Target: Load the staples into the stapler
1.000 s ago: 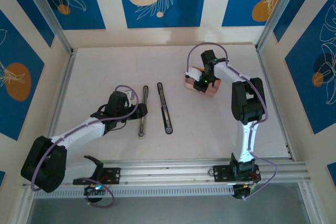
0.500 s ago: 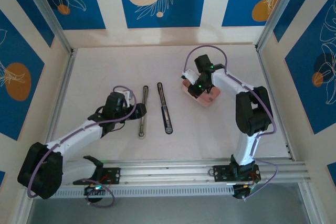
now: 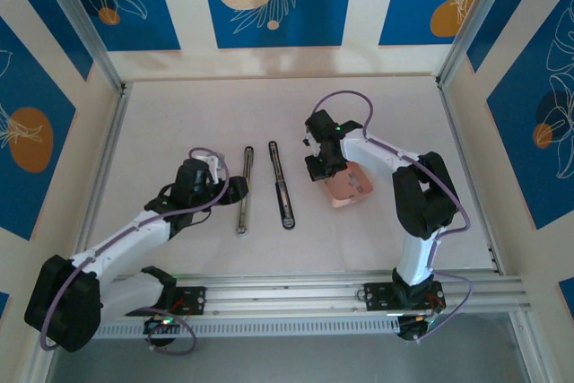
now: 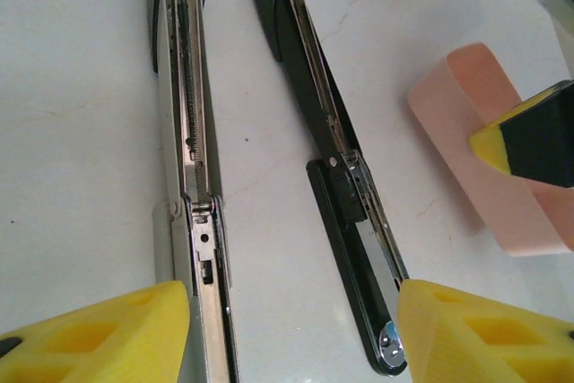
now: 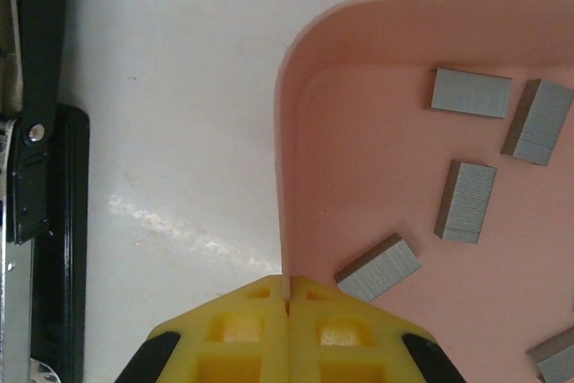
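Over the last second the right gripper has drawn the tray back toward the arm bases and closer to the staplers. Its jaws are closed tight, and in its wrist view the right gripper meets exactly on the tray wall, so it appears to be pinching that rim rather than carrying any strip. This looks like a repositioning step that brings the supply nearer to the work; loading itself has not begun. The staples all lie loose inside the tray, just ahead and to the right of the closed tips, with the nearest strip almost touching them. Five strips can be counted there, one of them cut off by the frame edge. The black stapler lies on the bench off to this gripper's left. The left gripper has barely shifted and hangs about half open with nothing in it. From the left gripper two staplers run straight ahead, both swung open flat: the silver stapler toward its left finger and the black stapler toward its right, with the tray beyond on the right. The count is two staplers, one tray and five visible strips.
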